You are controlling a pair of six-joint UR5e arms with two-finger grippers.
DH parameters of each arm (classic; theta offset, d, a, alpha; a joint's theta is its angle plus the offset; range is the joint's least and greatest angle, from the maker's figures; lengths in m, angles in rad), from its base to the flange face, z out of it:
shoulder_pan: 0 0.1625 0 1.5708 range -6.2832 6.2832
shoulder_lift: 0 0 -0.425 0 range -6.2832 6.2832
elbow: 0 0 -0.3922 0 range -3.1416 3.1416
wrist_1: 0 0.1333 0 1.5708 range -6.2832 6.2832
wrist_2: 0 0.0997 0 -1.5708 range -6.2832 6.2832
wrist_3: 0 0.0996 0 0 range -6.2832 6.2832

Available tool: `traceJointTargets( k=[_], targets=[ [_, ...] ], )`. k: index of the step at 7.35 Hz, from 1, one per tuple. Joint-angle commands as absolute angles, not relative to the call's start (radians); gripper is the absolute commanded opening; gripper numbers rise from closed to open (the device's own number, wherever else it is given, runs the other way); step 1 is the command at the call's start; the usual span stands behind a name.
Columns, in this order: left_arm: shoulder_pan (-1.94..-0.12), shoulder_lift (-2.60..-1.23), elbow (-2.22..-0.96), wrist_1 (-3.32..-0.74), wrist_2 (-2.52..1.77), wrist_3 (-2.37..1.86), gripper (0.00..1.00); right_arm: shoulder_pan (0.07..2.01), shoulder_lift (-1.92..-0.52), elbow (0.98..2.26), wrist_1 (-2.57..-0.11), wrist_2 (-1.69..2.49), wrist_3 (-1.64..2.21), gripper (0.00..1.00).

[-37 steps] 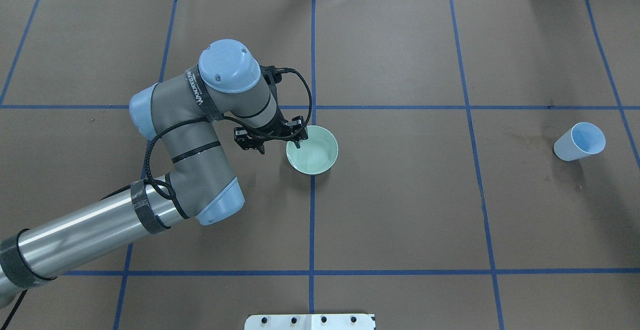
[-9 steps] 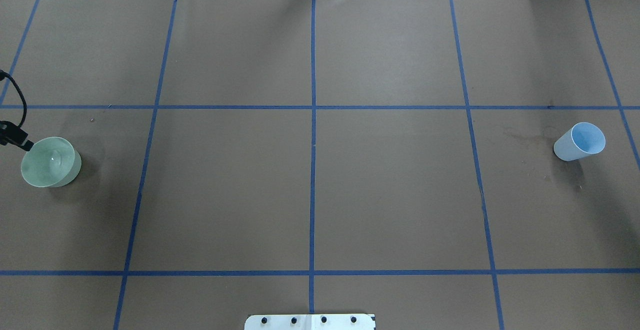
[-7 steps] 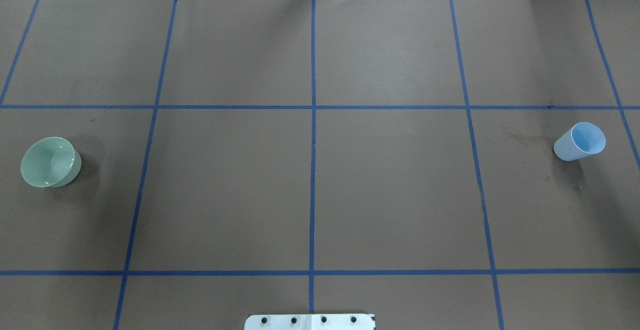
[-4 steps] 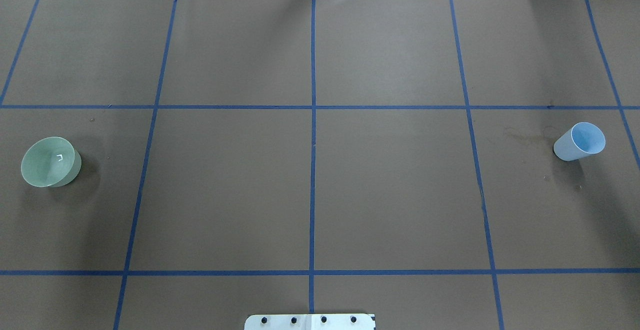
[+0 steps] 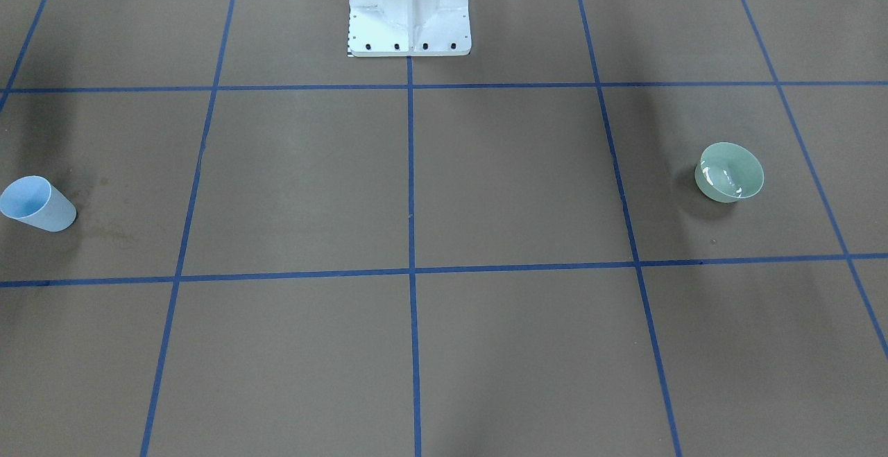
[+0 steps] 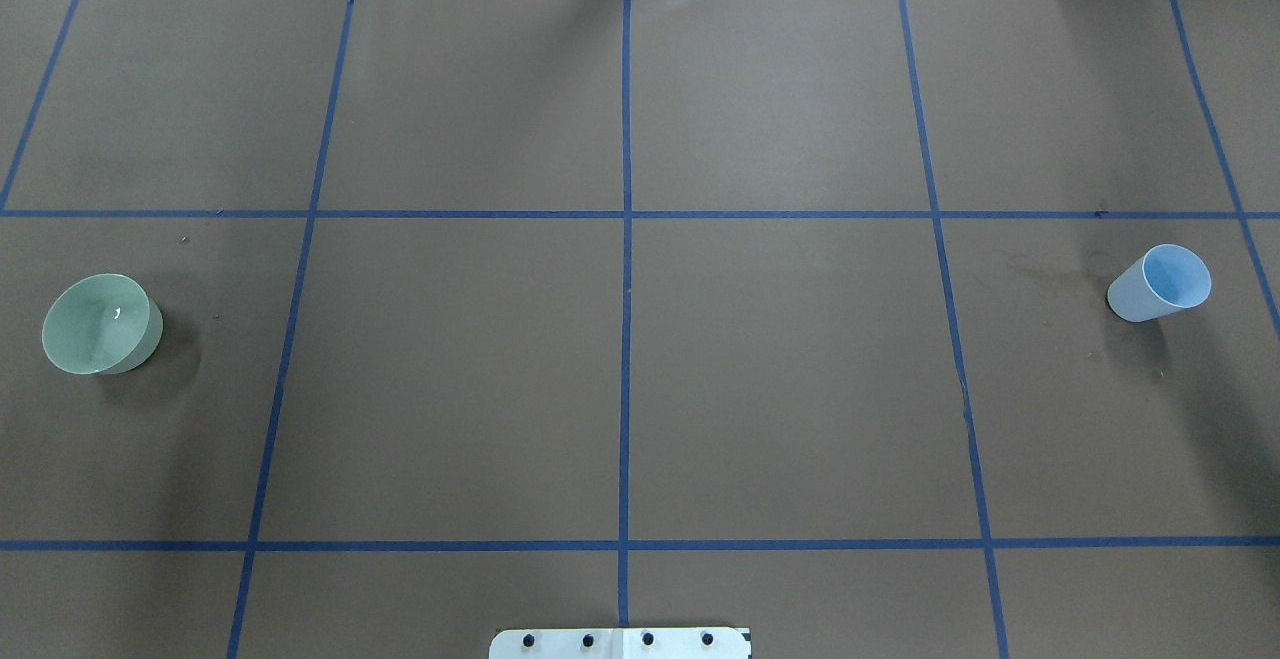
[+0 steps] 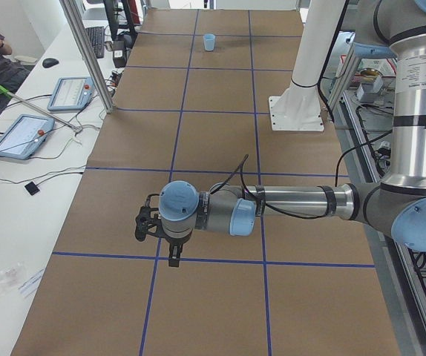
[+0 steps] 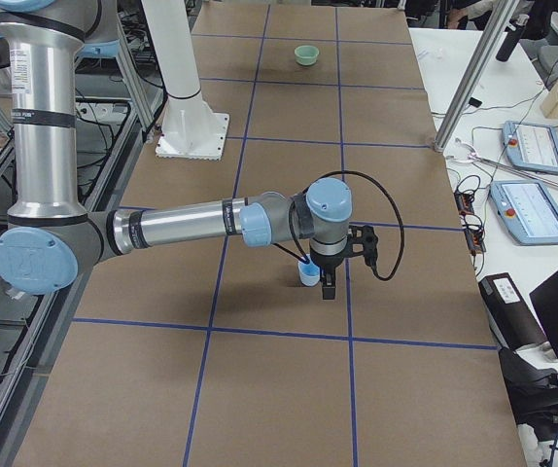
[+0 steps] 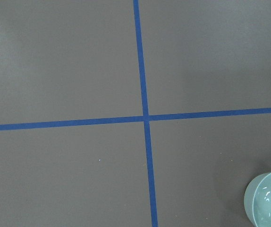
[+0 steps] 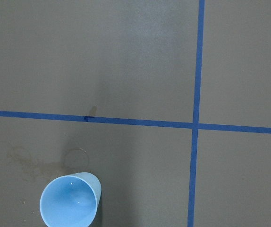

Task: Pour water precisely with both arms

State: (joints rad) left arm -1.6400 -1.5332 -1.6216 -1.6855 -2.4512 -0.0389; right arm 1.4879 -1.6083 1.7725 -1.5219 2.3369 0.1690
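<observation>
Bowl [image 5: 714, 195] and cup [image 5: 38, 206] standing well apart on the brown surface [image 5: 485, 166].
Front-facing: water [image 5: 721, 181] is glinting inside the green bowl at the robot's left end; the blue cup is sitting at the right end. Overhead is showing both upright. Left side: the left gripper [image 7: 174, 259] is hanging above the surface, jaws' state impossible to tell. Right side: the right gripper [image 8: 329, 289] is hovering close by the cup, likewise impossible to tell.

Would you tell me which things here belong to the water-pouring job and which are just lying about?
For the job: green bowl, water glinting in it, blue cup, left arm, right arm.
Just lying about: white pedestal, tablets.
</observation>
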Motion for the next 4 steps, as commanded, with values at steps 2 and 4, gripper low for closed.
traceJointTargets(
  k=[2,4],
  targets=[
    [-1.568,-1.537,-1.699,-1.62,-2.422,-0.058,1.0,1.488,-1.603,1.727,-1.525,2.37,0.17,0.99],
    [-1.542,-1.474,-1.757,-1.618,-2.405,-0.06,1.0,1.491,-1.601,1.723,-1.522,2.423,0.169,0.99]
  ],
)
